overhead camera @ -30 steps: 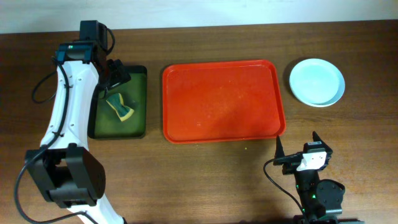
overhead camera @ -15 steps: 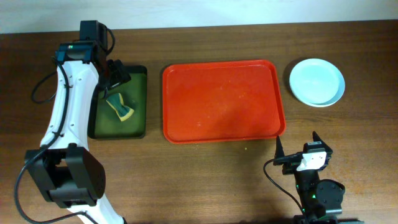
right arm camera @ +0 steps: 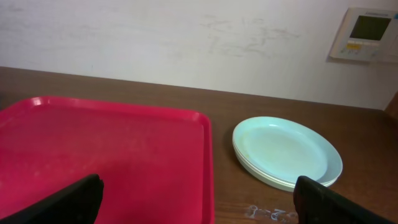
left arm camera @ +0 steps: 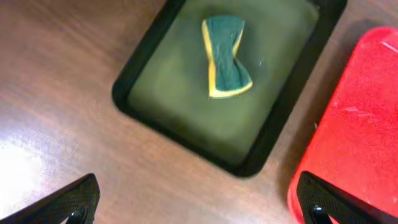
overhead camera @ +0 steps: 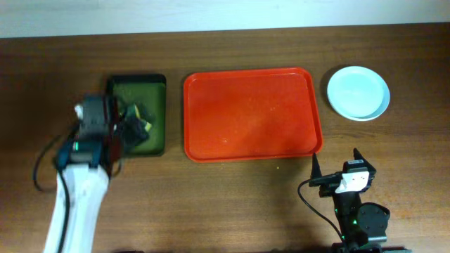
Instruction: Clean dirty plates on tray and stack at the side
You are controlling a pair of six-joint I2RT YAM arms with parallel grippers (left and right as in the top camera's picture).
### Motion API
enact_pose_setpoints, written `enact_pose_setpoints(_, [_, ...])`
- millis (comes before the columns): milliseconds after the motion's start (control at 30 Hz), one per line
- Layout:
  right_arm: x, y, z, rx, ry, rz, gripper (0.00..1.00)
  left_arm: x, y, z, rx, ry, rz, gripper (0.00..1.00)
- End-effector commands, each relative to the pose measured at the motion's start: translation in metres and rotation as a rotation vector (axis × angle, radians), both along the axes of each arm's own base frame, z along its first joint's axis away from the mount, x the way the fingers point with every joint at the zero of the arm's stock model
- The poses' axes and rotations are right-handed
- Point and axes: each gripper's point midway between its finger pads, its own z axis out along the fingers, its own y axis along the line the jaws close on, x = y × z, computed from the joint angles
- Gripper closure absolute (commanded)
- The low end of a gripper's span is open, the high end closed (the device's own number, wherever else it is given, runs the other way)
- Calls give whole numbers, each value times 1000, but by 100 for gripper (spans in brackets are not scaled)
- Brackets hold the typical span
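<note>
The red tray (overhead camera: 253,112) lies mid-table with nothing on it; it also shows in the right wrist view (right arm camera: 106,149) and the left wrist view (left arm camera: 360,137). The pale mint-blue plates (overhead camera: 358,92) sit stacked on the table right of the tray, also seen in the right wrist view (right arm camera: 286,152). No cream-white plate can be told apart in the stack. My left gripper (overhead camera: 132,130) is open and empty above the near edge of the small dark tray (overhead camera: 137,79); its open jaws (left arm camera: 199,211) hold nothing. My right gripper (overhead camera: 335,163) is open and empty near the front edge, its jaws (right arm camera: 199,208) facing the tray and plates.
A green and yellow sponge (left arm camera: 225,56) lies in the dark green-black tray (left arm camera: 186,106), left of the red tray. A wall with a small control panel (right arm camera: 368,32) stands behind the table's far edge.
My left arm has swung back from the far side toward the front, so its gripper is now over the dark tray's near part. The sponge stays in the tray. The right arm has not moved.
</note>
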Motion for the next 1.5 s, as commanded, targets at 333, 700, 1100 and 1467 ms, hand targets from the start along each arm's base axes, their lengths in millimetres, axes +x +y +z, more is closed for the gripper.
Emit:
enact_pose_setpoints(333, [0,-3,-3,-8,2,-15,2,-105,-19,68,162,-911,-239,0])
enact_pose_setpoints(700, [0,-3,-3,-8,2,-15,2,-71,-42,21,175,-1021,-392,1])
enact_pose_setpoints(1100, [0,-3,-3,-8,2,-15,2,-68,-25,-6,437,-905,-450,1])
enact_pose_setpoints(1467, [0,-3,-3,-8,2,-15,2,-68,-22,-5,344,-924,-364,1])
